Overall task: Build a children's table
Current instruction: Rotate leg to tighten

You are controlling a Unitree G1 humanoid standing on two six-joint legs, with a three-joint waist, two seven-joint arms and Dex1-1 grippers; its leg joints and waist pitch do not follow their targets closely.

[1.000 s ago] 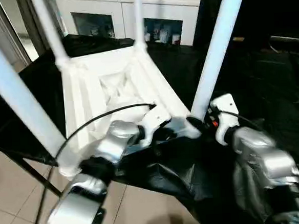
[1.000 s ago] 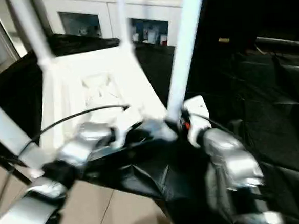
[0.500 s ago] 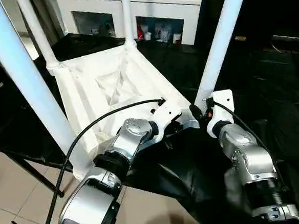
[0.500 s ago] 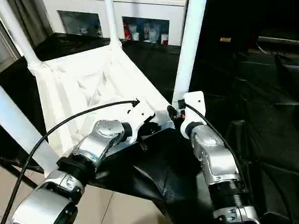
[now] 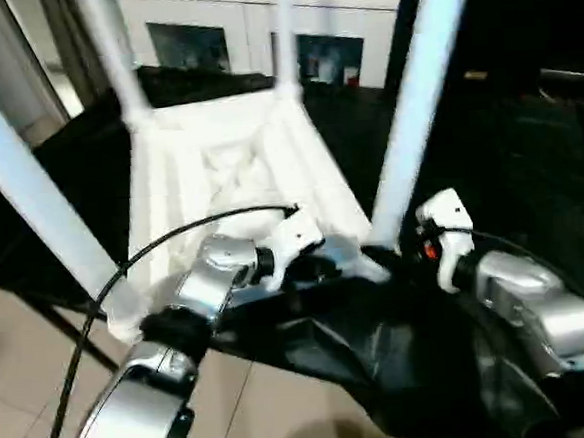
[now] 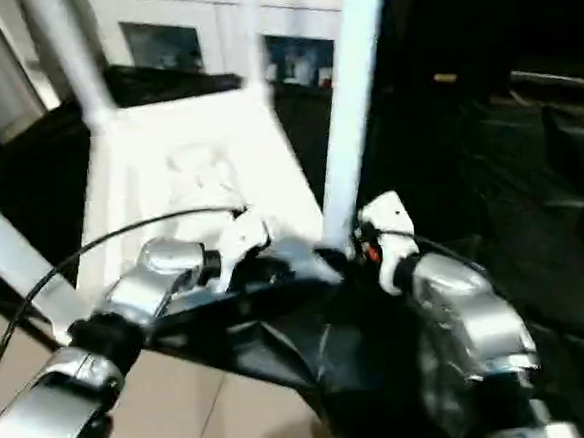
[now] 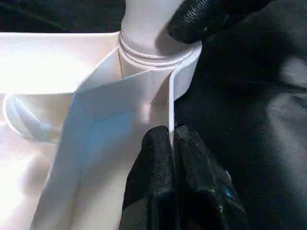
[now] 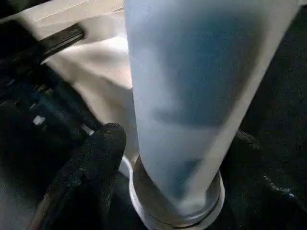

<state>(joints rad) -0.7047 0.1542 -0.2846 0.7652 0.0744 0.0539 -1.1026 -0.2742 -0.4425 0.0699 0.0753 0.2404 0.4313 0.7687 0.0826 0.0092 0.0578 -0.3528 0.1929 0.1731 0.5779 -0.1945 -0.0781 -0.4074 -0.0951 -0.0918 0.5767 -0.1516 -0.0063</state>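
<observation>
1. Left wrist view: your left gripper (image 7: 171, 143) has its fingers pinched shut on the thin raised rim of the tabletop (image 5: 231, 173), right beside the near-right corner socket (image 7: 160, 72). The grip is on an edge only, so it could slide off if the top gets pushed sideways.
2. Right wrist view: the right gripper (image 8: 184, 158) straddles the near-right leg (image 5: 414, 100) just above its collar, one finger (image 8: 96, 158) on either side. The jaws are partly open with a visible gap to the tube, so I'd say nothing is clamped.
3. Head views: the tabletop lies upside down on the black-draped table (image 5: 529, 162), ribbed underside up. Its near end sits at the table's front edge, with tiled floor (image 5: 22, 378) below.
4. All four legs stand in their sockets: near-left leg (image 5: 29, 187), far-left leg (image 5: 115, 51), far-right leg (image 5: 284, 29), plus the one you're on.
5. Risks, my read:
   - I can't tell whether the near-right leg is fully seated. If not, it may tilt or pop out once your fingers clear it.
   - Brush the tube with the right wrist and the tall leg becomes a lever, which could twist the top out of the left pinch.
   - A sideways shove near that edge could send the whole thing onto the floor.
   - The left arm's cable (image 5: 173, 237) drapes over the underside and could snag a rib.
</observation>
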